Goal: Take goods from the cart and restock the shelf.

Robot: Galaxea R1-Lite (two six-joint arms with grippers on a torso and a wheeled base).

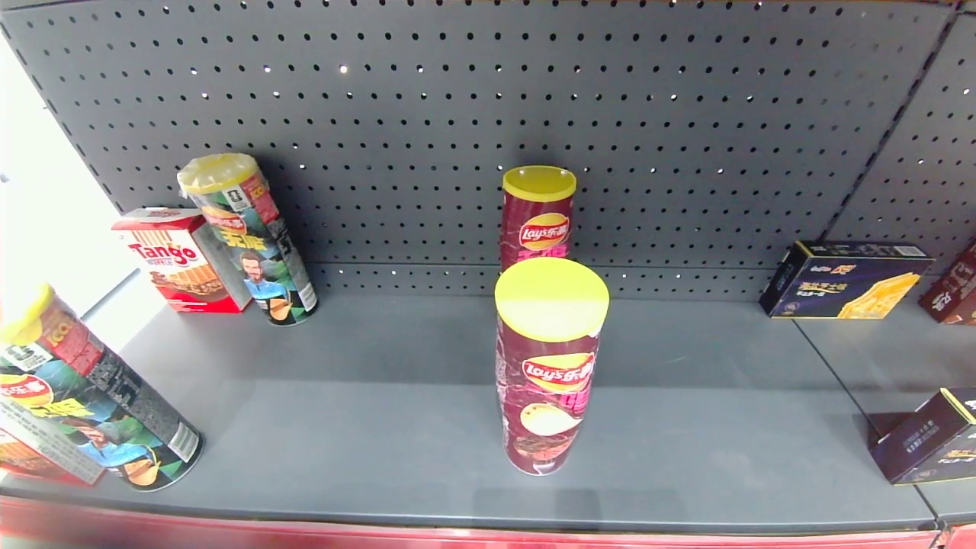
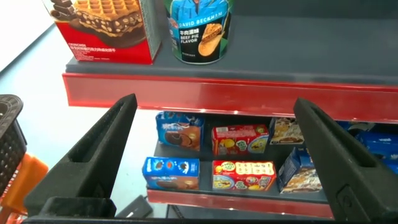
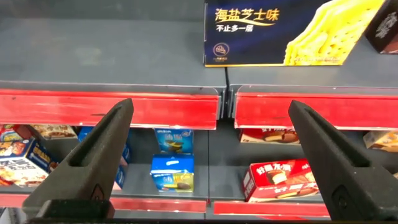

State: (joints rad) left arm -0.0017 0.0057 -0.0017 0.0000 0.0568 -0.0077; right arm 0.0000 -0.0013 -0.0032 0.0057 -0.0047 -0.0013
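Observation:
Two maroon chip cans with yellow lids stand upright mid-shelf, one near the front [image 1: 547,366] and one behind it [image 1: 537,217] against the pegboard. My left gripper [image 2: 216,106] is open and holds nothing. It hangs in front of the shelf's red front edge [image 2: 230,93], below a red wafer box [image 2: 102,31] and a green chip can [image 2: 199,31]. My right gripper [image 3: 211,107] is also open with nothing in it. It faces the red front edge [image 3: 112,102], below a dark cracker box [image 3: 292,31].
On the shelf's left stand a wafer box [image 1: 179,259] and two green chip cans [image 1: 252,240] [image 1: 91,396]. Dark boxes [image 1: 846,290] [image 1: 926,435] sit at the right. The lower shelf holds several snack boxes [image 2: 239,140] [image 3: 173,173]. A black basket [image 2: 9,143] is beside my left gripper.

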